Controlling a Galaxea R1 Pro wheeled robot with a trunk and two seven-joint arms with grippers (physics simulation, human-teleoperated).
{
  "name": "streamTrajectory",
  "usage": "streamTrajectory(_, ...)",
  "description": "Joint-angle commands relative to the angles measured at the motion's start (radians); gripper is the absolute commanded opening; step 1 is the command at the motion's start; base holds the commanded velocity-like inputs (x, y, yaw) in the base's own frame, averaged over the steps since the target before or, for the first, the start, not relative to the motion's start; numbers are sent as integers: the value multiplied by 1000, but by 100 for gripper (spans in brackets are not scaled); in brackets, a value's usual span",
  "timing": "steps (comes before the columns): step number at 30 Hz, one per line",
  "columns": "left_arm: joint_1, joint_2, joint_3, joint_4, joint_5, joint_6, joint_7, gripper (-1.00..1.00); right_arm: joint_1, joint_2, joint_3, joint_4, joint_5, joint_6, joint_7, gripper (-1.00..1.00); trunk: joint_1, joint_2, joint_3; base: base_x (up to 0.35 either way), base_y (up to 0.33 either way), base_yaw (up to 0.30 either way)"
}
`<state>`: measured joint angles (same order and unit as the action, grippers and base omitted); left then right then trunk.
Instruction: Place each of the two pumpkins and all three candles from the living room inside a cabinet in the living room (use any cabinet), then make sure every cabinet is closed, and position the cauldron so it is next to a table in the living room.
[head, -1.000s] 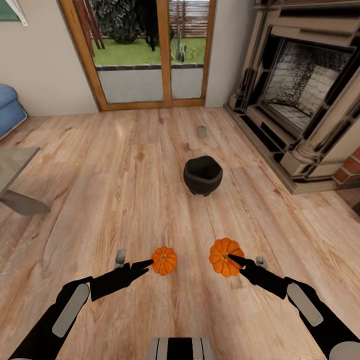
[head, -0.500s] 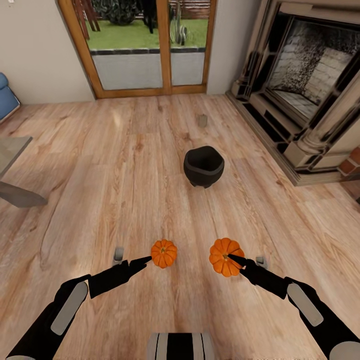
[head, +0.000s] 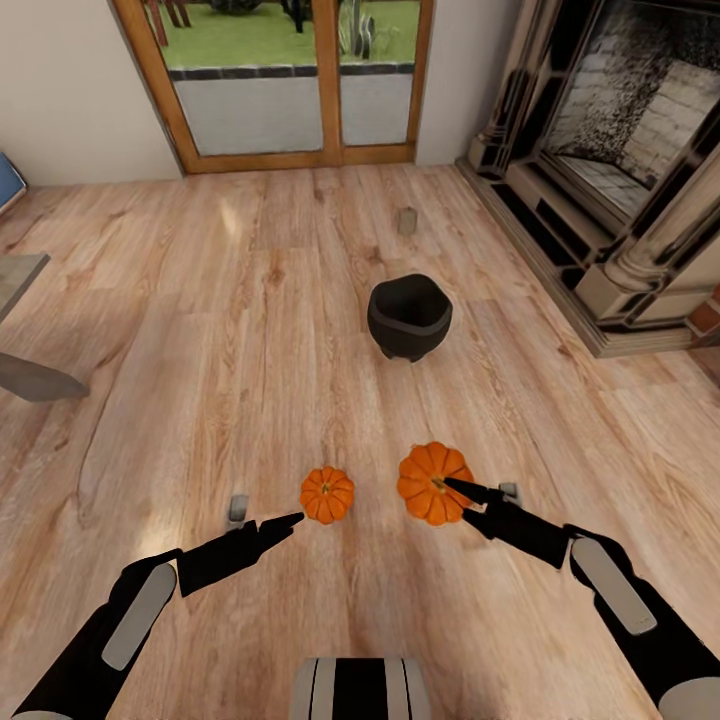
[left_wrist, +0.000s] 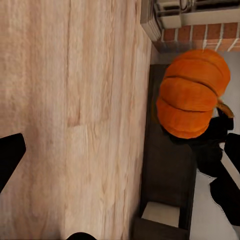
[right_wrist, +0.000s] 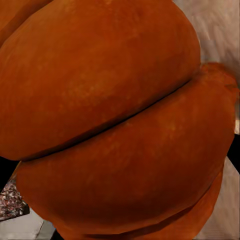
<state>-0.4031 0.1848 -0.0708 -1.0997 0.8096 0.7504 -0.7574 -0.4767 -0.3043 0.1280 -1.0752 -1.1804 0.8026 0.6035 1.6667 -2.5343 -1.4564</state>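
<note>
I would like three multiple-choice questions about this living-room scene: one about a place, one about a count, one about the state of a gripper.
1. Where does the black round cauldron stand?
A. on the grey table
B. on the wooden plank floor, between the pumpkins and the glass door
C. inside the fireplace

2. How many bright-orange ribbed pumpkins show in the head view?
A. one
B. two
C. four

3. What is the right gripper doing?
A. holding a pumpkin
B. resting in the cauldron
C. holding a candle

Answers:
1 B: the cauldron sits on bare planks, beyond both pumpkins.
2 B: one pumpkin lies off the left gripper's tip, a second pumpkin is at the right gripper.
3 A: its black fingers reach onto that pumpkin, whose orange ribs crowd the right wrist view.
</note>
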Motion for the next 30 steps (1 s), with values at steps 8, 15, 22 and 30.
streamTrajectory(8, 0, 3, 3, 0, 7, 6, 0, 100, 2, -2, -21, -93, -95, 176, 2, -100, 0, 0, -1, 0, 0, 0)
streamTrajectory(15, 0, 4, 6, 0, 7, 6, 0, 100, 7, -2, -56, -86, -102, 222, 1, -100, 0, 0, -1, 0, 0, 0)
streamTrajectory(22, 0, 7, 8, 1, 10, 6, 0, 100, 7, -1, -57, -86, -102, 224, 1, -100, 0, 0, -1, 173, -12, 0)
streamTrajectory(30, 0, 20, 7, 1, 17, 6, 0, 100, 7, -1, -57, -88, -102, 223, 0, -100, 0, 0, -1, 127, -12, 0)
